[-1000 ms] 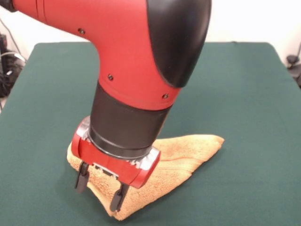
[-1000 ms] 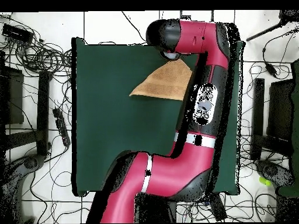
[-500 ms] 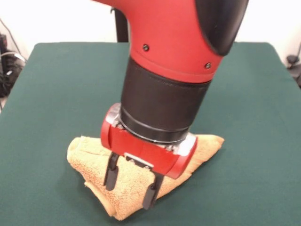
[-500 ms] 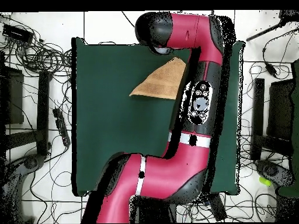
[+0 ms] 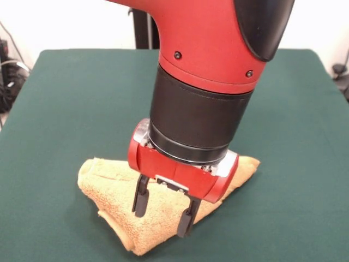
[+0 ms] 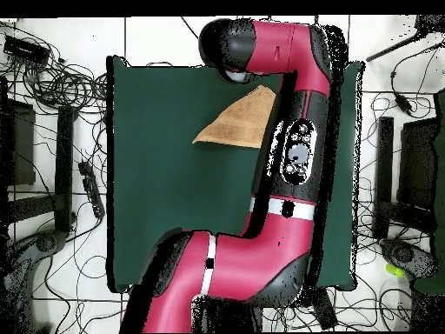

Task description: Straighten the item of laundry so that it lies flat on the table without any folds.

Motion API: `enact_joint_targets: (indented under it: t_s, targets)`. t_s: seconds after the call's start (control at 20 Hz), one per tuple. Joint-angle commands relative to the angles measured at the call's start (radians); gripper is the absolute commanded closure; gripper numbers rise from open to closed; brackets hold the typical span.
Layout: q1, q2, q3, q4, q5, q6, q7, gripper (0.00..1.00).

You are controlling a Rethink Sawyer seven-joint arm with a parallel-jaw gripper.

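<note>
The orange-yellow towel (image 5: 117,202) lies folded into a rough triangle on the dark green table (image 5: 65,98), near the front edge in the front view. In the overhead view the towel (image 6: 239,126) shows as a triangle at the table's (image 6: 156,200) top middle. My gripper (image 5: 163,210) hangs well above the towel's middle, open, with both black fingers (image 5: 140,199) pointing down and nothing between them. The arm hides the towel's part behind the gripper. In the overhead view the arm's head (image 6: 235,52) covers the gripper.
Cables and equipment (image 6: 52,104) lie on the floor round the table in the overhead view. The arm (image 6: 287,191) stretches over the table's right side there. The table's near edge lies close below the towel in the front view.
The gripper has moved right across the towel, from its left corner to its middle, staying open. The towel has not moved.
</note>
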State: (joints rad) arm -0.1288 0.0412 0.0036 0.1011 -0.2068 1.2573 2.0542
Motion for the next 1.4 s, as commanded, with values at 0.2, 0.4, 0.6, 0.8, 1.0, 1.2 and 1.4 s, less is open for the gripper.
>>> enact_joint_targets:
  t_s: [0.2,0.4,0.6,0.8,1.0,1.2,1.4]
  targets:
    - [0.025,-0.172,-0.005,0.479,0.053,-0.053,0.087,0.0]
    - [0.012,-0.266,-0.009,0.615,0.05,-0.098,0.016,0.0]
    - [-0.006,-0.303,0.006,0.673,0.036,-0.123,-0.045,0.0]
    - [0.012,-0.23,0.014,0.589,0.007,-0.164,0.039,0.0]
    - [0.034,-0.125,-0.003,0.454,-0.028,-0.16,0.125,0.0]
    - [0.027,-0.063,-0.029,0.144,-0.049,0.093,0.117,0.0]
    - [0.055,0.034,-0.034,0.024,-0.084,0.122,0.191,0.0]
